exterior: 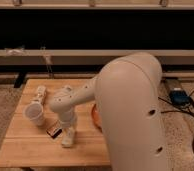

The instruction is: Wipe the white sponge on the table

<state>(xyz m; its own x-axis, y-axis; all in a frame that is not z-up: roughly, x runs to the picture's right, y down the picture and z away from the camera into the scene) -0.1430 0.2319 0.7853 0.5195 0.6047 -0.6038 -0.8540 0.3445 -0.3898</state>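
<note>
wooden table (30, 146) bears white cup (35, 114), dark bar (53, 131) beside low claw (68, 137), grip open.

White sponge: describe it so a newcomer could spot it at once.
On the wooden table, look near the front edge, directly below the gripper. The white sponge is the small pale flat block there, beside the dark bar, unlike the paper cup.
</note>
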